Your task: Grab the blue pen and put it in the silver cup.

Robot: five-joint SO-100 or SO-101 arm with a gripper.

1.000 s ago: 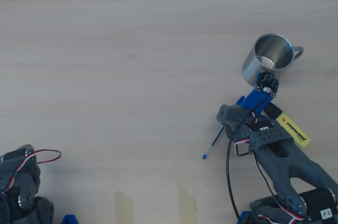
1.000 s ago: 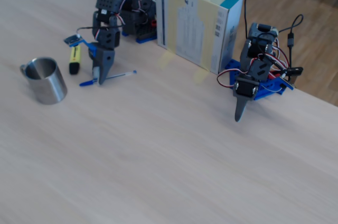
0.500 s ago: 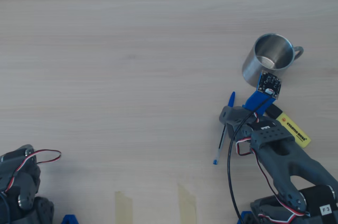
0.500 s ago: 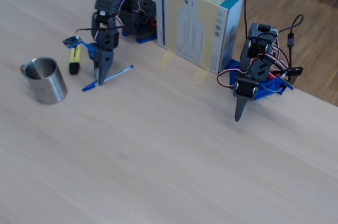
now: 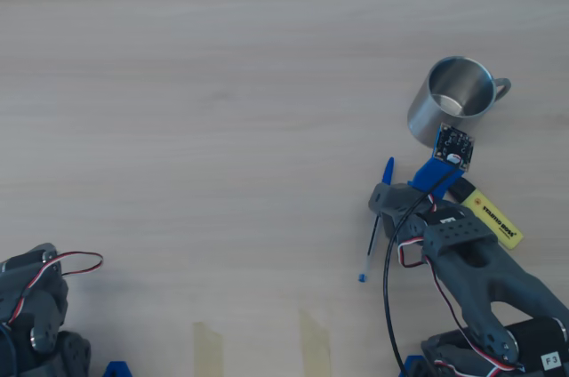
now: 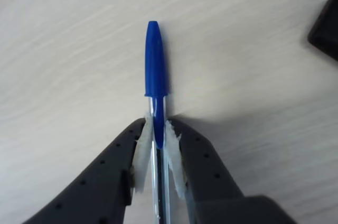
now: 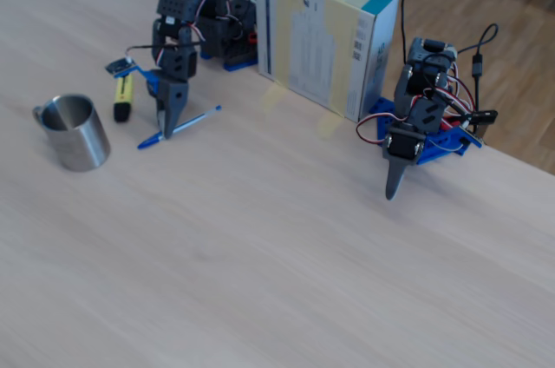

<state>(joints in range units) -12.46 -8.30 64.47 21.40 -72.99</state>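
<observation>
The fingers (image 6: 158, 150) are closed on the clear barrel of the blue pen (image 6: 155, 71), its cap pointing out beyond the fingertips, low over the desk (image 5: 222, 84). Beyond them stands the silver cup (image 5: 452, 101), upright, with nothing visible inside.

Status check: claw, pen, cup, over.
Claw shut on blue pen, just behind the cap. Pen low at the table. Silver cup upright, apart from the pen. Yellow highlighter beside the arm, not in the way.
</observation>
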